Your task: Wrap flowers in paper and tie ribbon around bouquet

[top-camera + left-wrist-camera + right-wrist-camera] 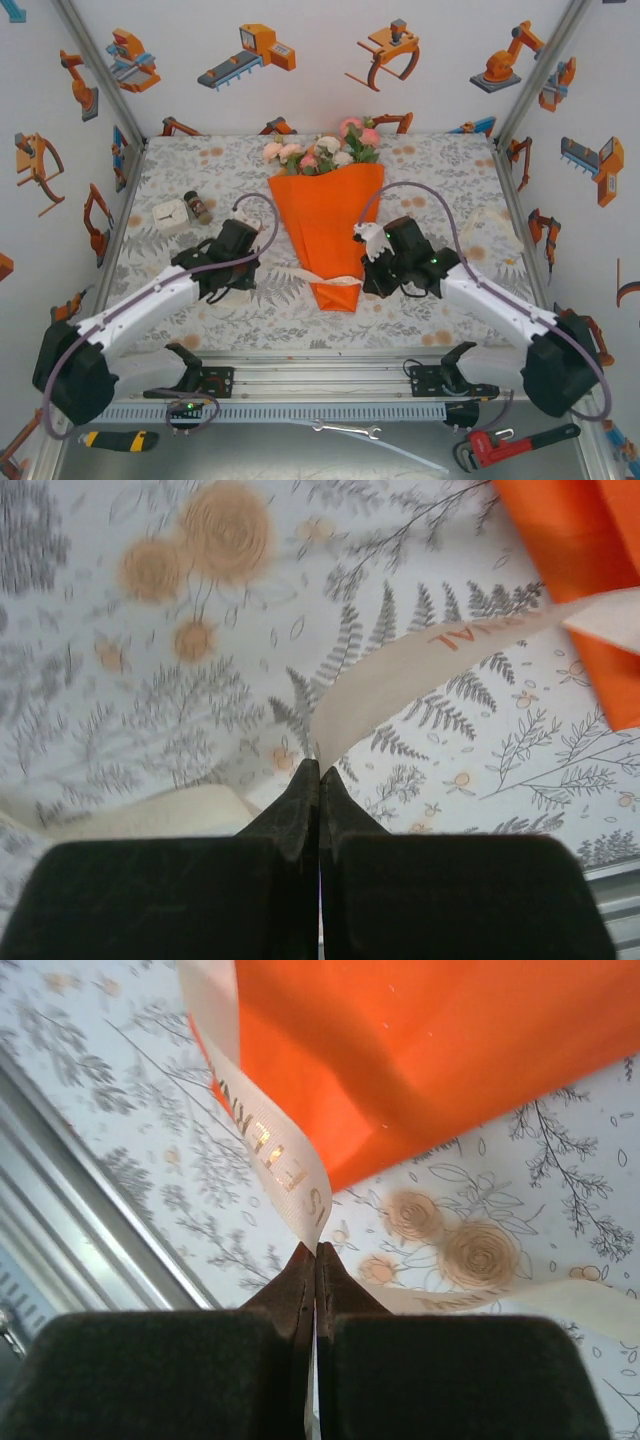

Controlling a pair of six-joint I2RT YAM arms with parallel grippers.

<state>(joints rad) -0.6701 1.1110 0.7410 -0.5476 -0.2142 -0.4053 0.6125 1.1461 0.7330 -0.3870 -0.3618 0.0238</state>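
Top view: your bouquet lies mid-desk, blooms toward the far wall, narrow tip toward the arm bases. The flowers, a small bunch of pink and cream-white roses w/ green leaves, poke out of the wide end of the paper, a bright orange thin sheet folded into a cone. The ribbon, a long narrow cream-white fabric strip, crosses the cone at its narrow waist.

Your left gripper sits just left of the waist, your right gripper just right of it, bouquet between them.

Left wrist cam: left gripper has its fingers pressed together, pinching the ribbon. The strip arcs up and right to the orange paper; lettering shows on it. Another cream stretch lies low on the left beside the fingers.

Right wrist cam: same story. Right gripper is clamped, tips nipping the ribbon, which runs up along the edge of the paper w/ gold letters on it. A second stretch trails off right over the desk, which wears a grey leaf-print cloth.

Far left on the desk, well apart from the bouquet: a small white clock and a small brown bottle
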